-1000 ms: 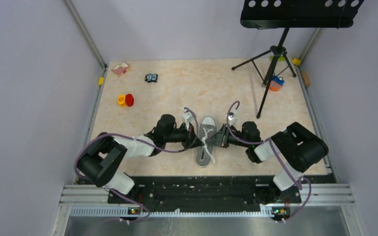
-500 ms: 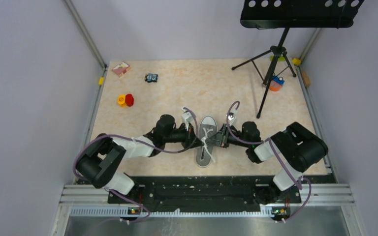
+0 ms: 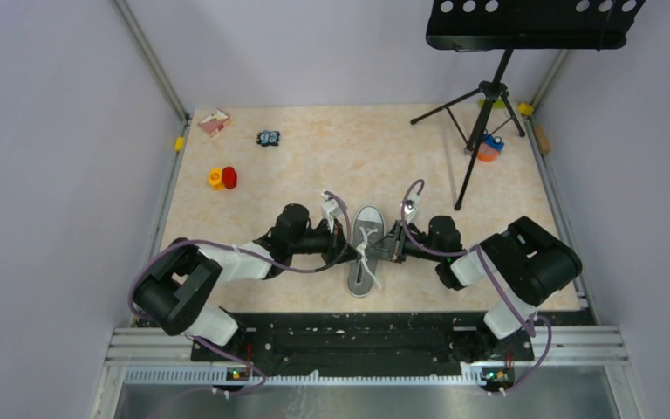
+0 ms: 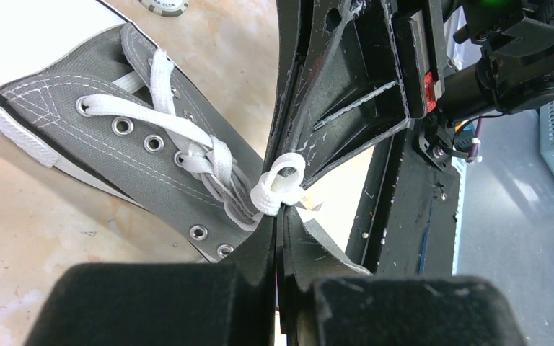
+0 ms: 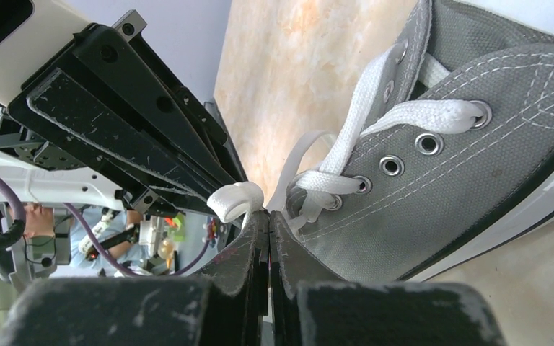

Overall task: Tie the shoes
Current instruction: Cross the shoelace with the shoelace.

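One grey sneaker (image 3: 366,250) lying near the front edge of the desk (image 3: 314,166), between our two hands, we see our left hand (image 4: 277,220) pressed together on one white lace loop (image 4: 283,184), our right hand (image 5: 267,216) pinching the same loop (image 5: 235,200).

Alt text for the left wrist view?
The left hand, shut, pinches a loop of white lace beside the grey sneaker, which fills the image's left side. The right hand reaches in from the top, its tips meeting the same loop.
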Tool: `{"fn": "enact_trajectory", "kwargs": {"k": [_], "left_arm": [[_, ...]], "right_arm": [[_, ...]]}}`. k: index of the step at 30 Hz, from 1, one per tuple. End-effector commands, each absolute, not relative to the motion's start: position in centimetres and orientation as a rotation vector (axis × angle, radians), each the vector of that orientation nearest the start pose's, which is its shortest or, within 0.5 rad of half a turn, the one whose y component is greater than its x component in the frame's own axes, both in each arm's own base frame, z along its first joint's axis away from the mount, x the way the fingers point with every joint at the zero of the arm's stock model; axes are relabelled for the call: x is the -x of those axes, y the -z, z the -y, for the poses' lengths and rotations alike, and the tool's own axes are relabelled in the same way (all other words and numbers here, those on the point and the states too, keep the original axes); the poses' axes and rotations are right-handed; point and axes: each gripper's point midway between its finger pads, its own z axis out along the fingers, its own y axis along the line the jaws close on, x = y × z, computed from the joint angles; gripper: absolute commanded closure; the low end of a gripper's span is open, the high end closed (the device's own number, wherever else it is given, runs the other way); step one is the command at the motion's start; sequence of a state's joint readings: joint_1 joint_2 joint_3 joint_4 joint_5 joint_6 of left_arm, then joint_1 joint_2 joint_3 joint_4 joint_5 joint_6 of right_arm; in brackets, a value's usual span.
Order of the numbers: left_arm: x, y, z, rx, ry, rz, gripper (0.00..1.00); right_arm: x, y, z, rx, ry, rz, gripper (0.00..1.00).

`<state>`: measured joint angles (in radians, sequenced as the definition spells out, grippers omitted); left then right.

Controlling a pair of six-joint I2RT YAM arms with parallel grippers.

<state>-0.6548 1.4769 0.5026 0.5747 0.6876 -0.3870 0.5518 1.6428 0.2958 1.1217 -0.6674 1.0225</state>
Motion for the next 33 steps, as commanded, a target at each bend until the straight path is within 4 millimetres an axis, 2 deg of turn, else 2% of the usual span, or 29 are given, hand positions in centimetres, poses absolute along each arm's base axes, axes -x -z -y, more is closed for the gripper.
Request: {"fn": "enact_trajectory", "kwargs": {"k": [1, 4, 11, 14, 17, 20, 22, 26, 30, 33], "left_arm": [[-21.1, -12.5, 31.9, -0.802, 1.322, -1.831, 1.00], [-20.9, -12.3, 32.0, -0.832, 1.332, -1.847, 1.00], [-21.1, -12.1, 31.8, -0.827, 1.303, -1.870, 0.76], [-21.2, -12.3, 31.7, -0.826, 1.292, -1.863, 0.73], [-21.2, -12.2, 31.8, -0.829, 1.293, -1.872, 0.78], [-21.3, -11.8, 32.0, -0.829, 1.303, -1.897, 0.94], [-21.3, -11.6, 32.1, -0.830, 1.314, -1.912, 0.99], [-21.4, -11.5, 32.3, -0.830, 1.321, -1.920, 1.00], [-21.5, -11.5, 32.2, -0.832, 1.309, -1.916, 0.94], [-21.6, -11.4, 32.3, -0.837, 1.306, -1.922, 0.99]], "right_arm": [[-20.7, -9.3, -28.9, 0.112, -1.626, -2.071, 1.00], [-21.1, -9.1, -28.2, 0.063, -1.564, -2.078, 1.00], [-21.8, -9.4, -27.5, 0.058, -1.464, -2.083, 1.00], [-21.8, -9.8, -27.7, 0.080, -1.477, -2.076, 1.00], [-21.7, -10.1, -28.2, 0.109, -1.512, -2.067, 1.00], [-21.6, -10.7, -28.6, 0.124, -1.561, -2.043, 1.00], [-21.4, -10.8, -28.8, 0.125, -1.584, -2.037, 1.00], [-21.2, -11.0, -28.9, 0.131, -1.603, -2.030, 1.00], [-21.1, -11.1, -28.9, 0.138, -1.608, -2.026, 1.00], [-21.2, -11.2, -28.9, 0.134, -1.610, -2.025, 1.00]]}}
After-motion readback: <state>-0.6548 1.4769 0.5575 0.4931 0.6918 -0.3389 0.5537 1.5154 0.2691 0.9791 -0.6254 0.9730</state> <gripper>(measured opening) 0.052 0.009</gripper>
